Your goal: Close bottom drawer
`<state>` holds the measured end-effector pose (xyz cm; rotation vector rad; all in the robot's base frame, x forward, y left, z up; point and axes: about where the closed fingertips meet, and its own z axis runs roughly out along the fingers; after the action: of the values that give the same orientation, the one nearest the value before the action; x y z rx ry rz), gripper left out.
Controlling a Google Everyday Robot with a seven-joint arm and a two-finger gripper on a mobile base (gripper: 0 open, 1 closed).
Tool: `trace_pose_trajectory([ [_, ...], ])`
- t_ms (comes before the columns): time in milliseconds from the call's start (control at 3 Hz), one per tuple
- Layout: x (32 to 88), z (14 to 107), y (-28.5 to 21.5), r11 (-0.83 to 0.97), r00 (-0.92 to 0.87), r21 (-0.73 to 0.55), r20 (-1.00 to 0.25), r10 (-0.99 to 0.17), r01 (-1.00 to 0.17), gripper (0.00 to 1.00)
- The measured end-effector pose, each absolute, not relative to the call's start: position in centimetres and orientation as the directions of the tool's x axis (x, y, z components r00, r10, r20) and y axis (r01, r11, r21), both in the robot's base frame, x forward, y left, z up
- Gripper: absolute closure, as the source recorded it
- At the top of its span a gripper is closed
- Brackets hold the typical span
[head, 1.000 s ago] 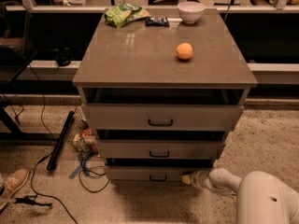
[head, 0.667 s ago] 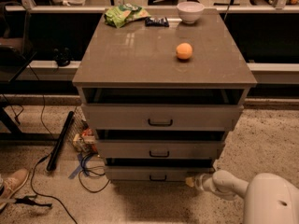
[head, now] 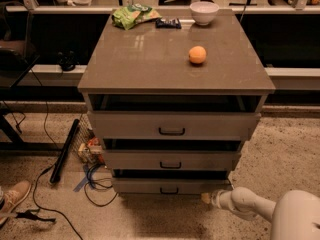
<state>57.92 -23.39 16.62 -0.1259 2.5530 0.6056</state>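
A grey cabinet holds three drawers, all pulled out a little. The bottom drawer (head: pixel 167 186) has the slimmest front and a small black loop handle (head: pixel 169 190); a dark gap shows above it. My gripper (head: pixel 206 198) is at the floor, just left of and below the bottom drawer's right front corner, at the end of my white arm (head: pixel 250 204). It touches or nearly touches that drawer. The middle drawer (head: pixel 170 160) and the tall top drawer (head: pixel 171 126) sit above.
On the cabinet top (head: pixel 150 59) lie an orange (head: pixel 197 54), a white bowl (head: pixel 204 12), a green bag (head: pixel 134 15) and a dark wrapper (head: pixel 167 22). Cables (head: pixel 95 184), a black bar (head: pixel 64 151) and clutter lie left of the cabinet. A shoe (head: pixel 12 199) is at far left.
My arm has slid a little to the right and down. The drawers look unchanged.
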Motion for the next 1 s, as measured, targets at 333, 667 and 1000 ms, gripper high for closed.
trace_pose_trajectory([
  [333, 59.0, 16.6, -23.1, 0.89, -0.856, 0.404, -0.517, 0.029, -0.214, 1.0],
  [667, 61.0, 16.6, -22.8, 0.88, -0.839, 0.412, -0.544, 0.03, -0.236, 1.0],
  [1000, 63.0, 16.9, -22.2, 0.872, -0.822, 0.414, -0.569, 0.024, -0.261, 1.0],
])
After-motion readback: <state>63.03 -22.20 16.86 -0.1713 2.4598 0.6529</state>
